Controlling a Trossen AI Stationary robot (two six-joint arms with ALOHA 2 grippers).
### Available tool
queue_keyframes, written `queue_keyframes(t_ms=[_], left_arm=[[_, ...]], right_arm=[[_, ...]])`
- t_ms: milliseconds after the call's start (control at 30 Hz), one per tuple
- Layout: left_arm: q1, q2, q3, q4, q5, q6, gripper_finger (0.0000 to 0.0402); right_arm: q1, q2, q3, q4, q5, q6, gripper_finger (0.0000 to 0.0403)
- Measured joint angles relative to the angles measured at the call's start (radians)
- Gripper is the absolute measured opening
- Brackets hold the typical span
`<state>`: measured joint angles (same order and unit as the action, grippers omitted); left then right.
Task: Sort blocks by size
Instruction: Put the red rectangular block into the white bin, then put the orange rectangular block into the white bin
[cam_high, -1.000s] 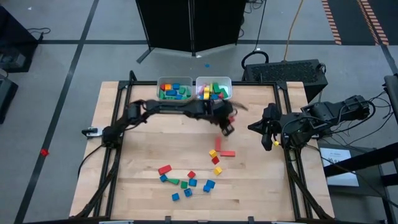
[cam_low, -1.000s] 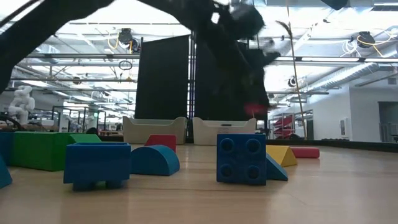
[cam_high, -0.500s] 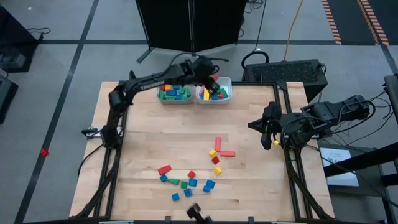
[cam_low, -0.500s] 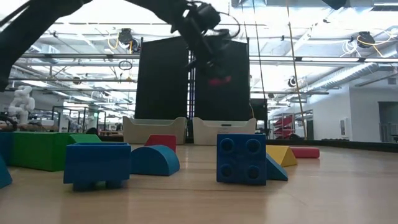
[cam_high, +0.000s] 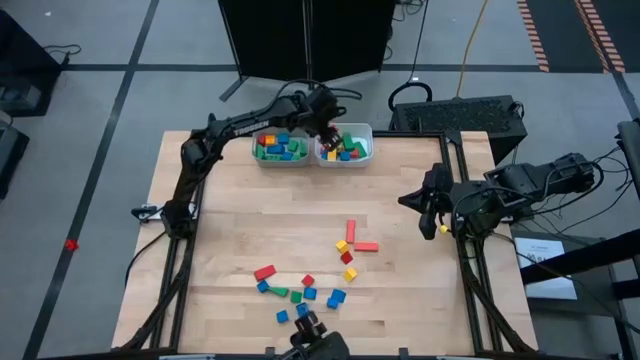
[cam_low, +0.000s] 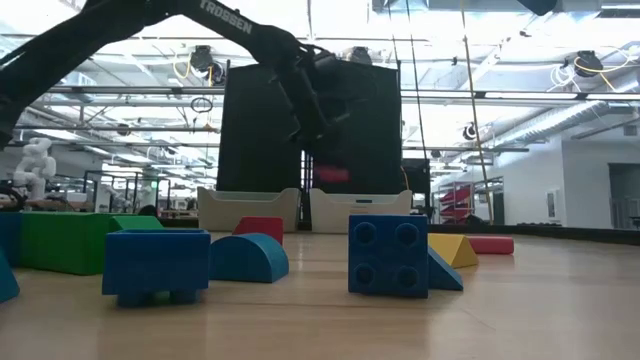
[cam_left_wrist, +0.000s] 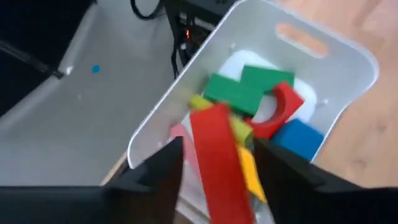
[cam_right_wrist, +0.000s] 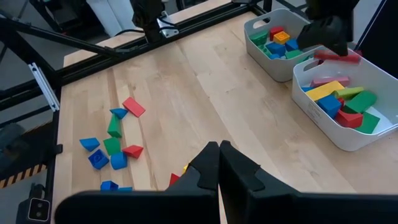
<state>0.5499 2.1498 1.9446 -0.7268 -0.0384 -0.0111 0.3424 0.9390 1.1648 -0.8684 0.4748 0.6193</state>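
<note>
My left gripper (cam_high: 325, 133) hovers over the right pale bin (cam_high: 366, 133) at the table's far edge, its fingers apart. A red bar block (cam_left_wrist: 217, 158) is between its fingers, above the blocks in that bin. It shows in the low view (cam_low: 331, 174) just under the gripper and in the right wrist view (cam_right_wrist: 336, 56). Loose blocks (cam_high: 300, 290) lie on the near middle of the table, and two red bars (cam_high: 352, 232) lie right of centre. My right gripper (cam_high: 424, 206) is shut and empty at the table's right edge. My left gripper has the red bar (cam_left_wrist: 211, 143) between its two fingers, which point down over the bin. A gap with yellow behind it shows between the bar and one finger (cam_left_wrist: 280, 174). I cannot tell whether the other finger (cam_left_wrist: 163, 174) touches the bar. The bar is clear of the bin's contents.
The left pale bin (cam_high: 258, 155) beside it holds several blocks. The right bin holds green, red, blue and yellow pieces (cam_left_wrist: 273, 112). Bare wood (cam_high: 260, 220) lies between the bins and the loose blocks. A dark frame rail (cam_high: 455, 170) runs along the right edge.
My left gripper has gone from the table's middle, right of centre, up and toward the far edge with the red bar. It now stands over the right bin, lower and a little further left than half a second ago.
</note>
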Motion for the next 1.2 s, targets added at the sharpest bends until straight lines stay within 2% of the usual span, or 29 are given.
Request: queue_keyframes(t_ms=[100, 200, 300, 400, 500, 567, 633, 667, 767, 867, 1100, 1200], left_arm=[[-0.002, 0.000, 0.000, 0.018, 0.039, -0.003, 0.0246], [-0.009, 0.000, -0.001, 0.025, 0.126, -0.006, 0.0269], [-0.025, -0.003, -0.001, 0.006, 0.295, 0.065, 0.0271], [-0.076, -0.010, -0.001, -0.073, 0.451, 0.223, 0.0265], [-0.143, -0.010, -0.002, -0.183, 0.496, 0.375, 0.0259], [-0.189, -0.009, -0.003, -0.212, 0.492, 0.413, 0.0258], [-0.241, -0.010, -0.010, -0.178, 0.431, 0.375, 0.0258], [-0.270, -0.010, -0.015, -0.144, 0.364, 0.318, 0.0258], [-0.345, -0.008, -0.023, -0.065, 0.101, 0.035, 0.0258], [-0.396, -0.009, -0.023, -0.004, -0.074, -0.175, 0.0258], [-0.488, -0.010, -0.049, 0.031, -0.249, -0.429, 0.0258], [-0.505, -0.009, -0.106, 0.057, -0.265, -0.594, 0.0258]], right_arm=[[0.000, 0.000, 0.000, 0.000, 0.001, -0.001, 0.0000], [0.000, 0.000, 0.000, 0.000, 0.001, -0.002, 0.0000], [0.000, 0.000, 0.000, 0.000, 0.001, -0.003, 0.0000], [0.000, 0.000, 0.000, -0.004, 0.001, -0.003, 0.0000], [0.000, 0.000, 0.000, -0.006, 0.001, -0.003, 0.0000], [0.000, 0.000, 0.000, -0.006, 0.000, -0.003, 0.0000], [0.000, 0.000, 0.000, -0.006, 0.000, -0.003, 0.0000], [0.000, 0.000, 0.000, -0.006, 0.000, -0.001, 0.0000], [0.000, 0.000, 0.000, -0.006, 0.000, 0.000, 0.0000], [0.000, 0.000, 0.000, -0.006, 0.000, 0.005, 0.0000], [0.000, 0.000, 0.000, -0.006, -0.005, -0.003, 0.0000], [0.000, 0.000, 0.000, -0.011, -0.006, -0.015, 0.0000]])
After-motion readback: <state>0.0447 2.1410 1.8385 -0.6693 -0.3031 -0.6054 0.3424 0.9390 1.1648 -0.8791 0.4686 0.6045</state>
